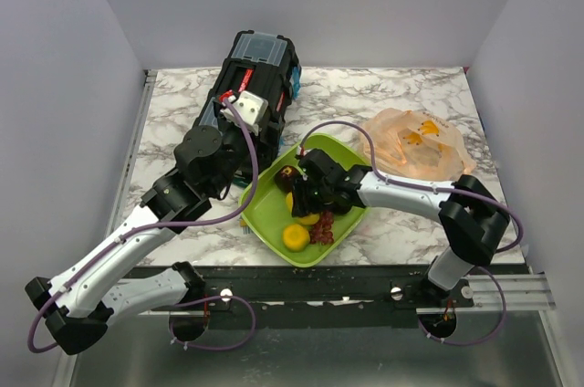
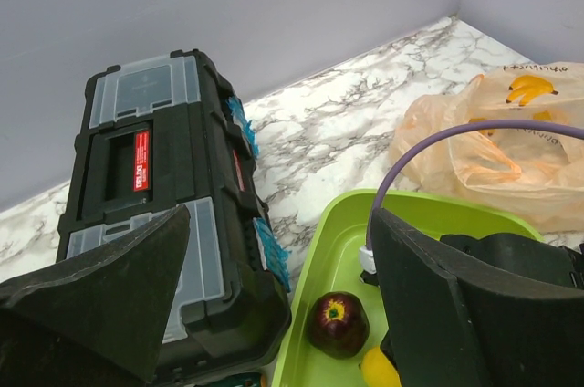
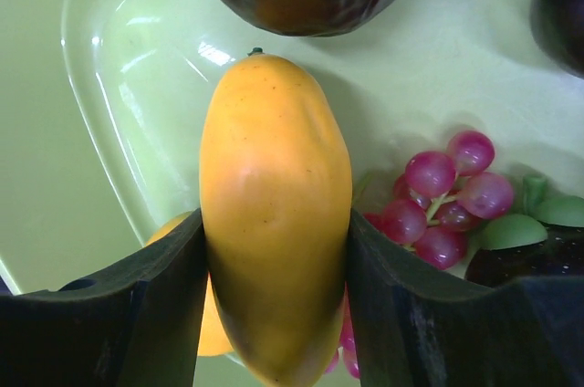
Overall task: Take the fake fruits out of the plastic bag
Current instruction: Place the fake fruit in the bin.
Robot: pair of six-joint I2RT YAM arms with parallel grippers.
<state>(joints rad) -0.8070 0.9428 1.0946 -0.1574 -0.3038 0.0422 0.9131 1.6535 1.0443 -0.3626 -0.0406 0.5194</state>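
My right gripper (image 1: 308, 195) is over the lime-green tray (image 1: 342, 225), shut on a yellow oval fruit (image 3: 274, 223), its fingers (image 3: 128, 314) pressed on both sides. A red grape bunch (image 3: 447, 195) lies beside it, also in the top view (image 1: 321, 230). A dark maroon fruit (image 2: 338, 322) and an orange fruit (image 1: 294, 237) lie in the tray. The peach-orange plastic bag (image 1: 420, 145) lies at the right back with yellow bananas printed on it. My left gripper (image 1: 224, 163) is open and empty, hovering between the black toolbox (image 1: 255, 86) and the tray's left edge.
The black toolbox (image 2: 155, 214) lies at the back centre-left, close to the tray's left corner. A purple cable (image 2: 438, 145) arcs over the tray. White walls close in the table on three sides.
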